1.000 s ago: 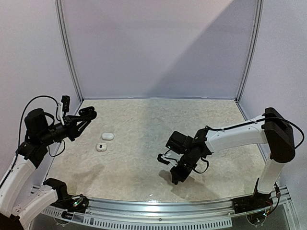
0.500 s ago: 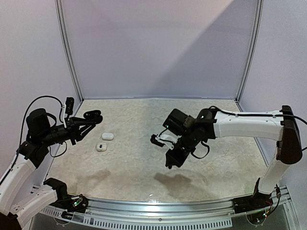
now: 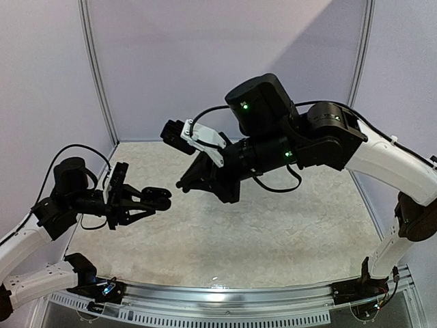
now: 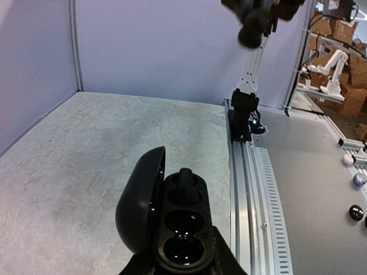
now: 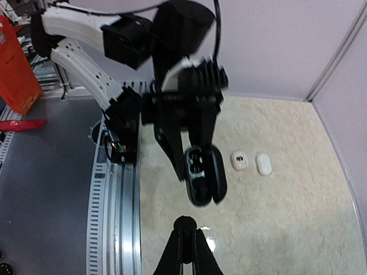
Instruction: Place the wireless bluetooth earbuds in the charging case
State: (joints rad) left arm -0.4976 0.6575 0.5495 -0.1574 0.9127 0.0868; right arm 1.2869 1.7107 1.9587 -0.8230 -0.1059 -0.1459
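Observation:
My left gripper (image 3: pixel 151 201) is shut on an open black charging case (image 3: pixel 161 197) and holds it above the table's left side. In the left wrist view the case (image 4: pixel 182 229) lies between my fingers (image 4: pixel 227 262), lid (image 4: pixel 140 209) swung open to the left. One black earbud (image 4: pixel 184 182) sits in its far socket; the nearer hollows are empty. My right gripper (image 3: pixel 184 184) hangs high above and to the right of the case. In the right wrist view it (image 5: pixel 184 232) is shut on a second black earbud (image 5: pixel 184 222), with the open case (image 5: pixel 202 172) below it. The white earbuds are out of view.
Two white pebble-shaped cases (image 5: pixel 239 160) (image 5: pixel 264 164) lie on the table beyond the black case. An aluminium rail (image 3: pixel 218 301) runs along the near edge. Purple walls (image 3: pixel 218 68) close off the back and sides. The right arm's base (image 4: pixel 242 112) stands on the rail.
My right arm has risen from near the table and swung left, towards the left gripper. My left gripper has moved right and towards the front with the black case, hiding the white cases in the top view.

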